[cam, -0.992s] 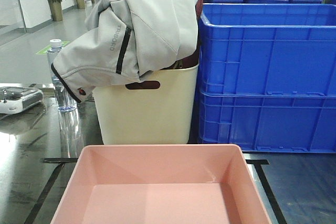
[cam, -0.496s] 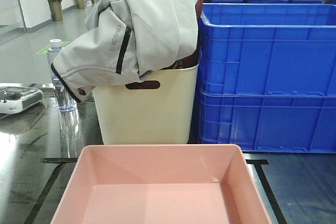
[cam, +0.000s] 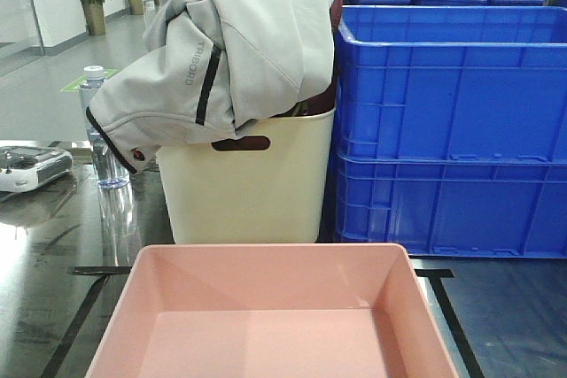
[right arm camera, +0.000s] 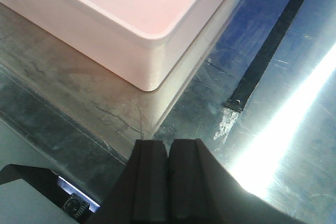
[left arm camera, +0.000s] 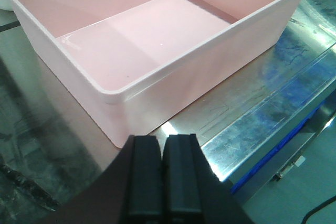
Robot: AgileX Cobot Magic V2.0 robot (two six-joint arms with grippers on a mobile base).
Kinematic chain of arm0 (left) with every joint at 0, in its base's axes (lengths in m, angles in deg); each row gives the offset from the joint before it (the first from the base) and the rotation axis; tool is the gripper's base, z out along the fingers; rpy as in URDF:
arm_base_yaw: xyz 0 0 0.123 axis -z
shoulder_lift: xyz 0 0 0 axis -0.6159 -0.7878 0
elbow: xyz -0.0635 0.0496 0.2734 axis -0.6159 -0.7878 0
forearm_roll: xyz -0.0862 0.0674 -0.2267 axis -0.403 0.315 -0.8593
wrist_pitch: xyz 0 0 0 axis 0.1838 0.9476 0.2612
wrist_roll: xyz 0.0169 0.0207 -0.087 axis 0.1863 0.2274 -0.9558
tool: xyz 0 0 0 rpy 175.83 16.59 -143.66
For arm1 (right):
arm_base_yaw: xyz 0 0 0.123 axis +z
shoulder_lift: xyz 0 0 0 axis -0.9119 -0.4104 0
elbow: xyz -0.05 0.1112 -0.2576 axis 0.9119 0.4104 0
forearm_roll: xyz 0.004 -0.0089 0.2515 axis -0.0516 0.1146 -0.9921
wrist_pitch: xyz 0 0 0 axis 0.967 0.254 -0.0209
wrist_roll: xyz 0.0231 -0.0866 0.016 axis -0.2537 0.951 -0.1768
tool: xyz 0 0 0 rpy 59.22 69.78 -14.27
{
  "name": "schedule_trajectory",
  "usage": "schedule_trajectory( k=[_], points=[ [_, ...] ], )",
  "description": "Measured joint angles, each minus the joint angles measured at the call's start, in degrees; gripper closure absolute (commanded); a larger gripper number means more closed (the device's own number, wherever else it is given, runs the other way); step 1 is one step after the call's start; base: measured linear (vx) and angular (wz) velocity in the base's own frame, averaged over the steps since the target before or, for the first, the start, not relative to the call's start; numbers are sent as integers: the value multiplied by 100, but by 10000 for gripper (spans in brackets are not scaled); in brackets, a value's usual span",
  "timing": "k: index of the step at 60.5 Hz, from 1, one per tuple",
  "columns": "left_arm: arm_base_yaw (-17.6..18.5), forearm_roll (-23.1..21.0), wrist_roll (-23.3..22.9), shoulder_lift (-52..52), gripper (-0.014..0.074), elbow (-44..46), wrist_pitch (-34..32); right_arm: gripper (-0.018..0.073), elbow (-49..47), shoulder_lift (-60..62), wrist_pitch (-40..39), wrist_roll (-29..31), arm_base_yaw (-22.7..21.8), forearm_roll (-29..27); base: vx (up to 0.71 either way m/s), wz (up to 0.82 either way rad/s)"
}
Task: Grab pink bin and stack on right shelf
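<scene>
The pink bin (cam: 270, 316) is sitting empty on the shiny dark shelf (right arm camera: 273, 129), apparently already delivered, while the left claw (left arm camera: 163, 177) and right claw (right arm camera: 168, 182) are hanging clenched, gripping nothing, just clear of its corners.

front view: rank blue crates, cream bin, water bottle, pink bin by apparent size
1. blue crates
2. pink bin: nearest and cropped
3. cream bin
4. water bottle
</scene>
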Motion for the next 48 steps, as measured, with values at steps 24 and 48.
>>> schedule_trajectory(
  k=[24,48],
  points=[
    [-1736,224,5,1186,576,-833,-677,571,0,0,0,0,0,0,0,0],
    [-2730,815,-441,1845,604,-2311,-2105,568,0,0,0,0,0,0,0,0]
  ],
)
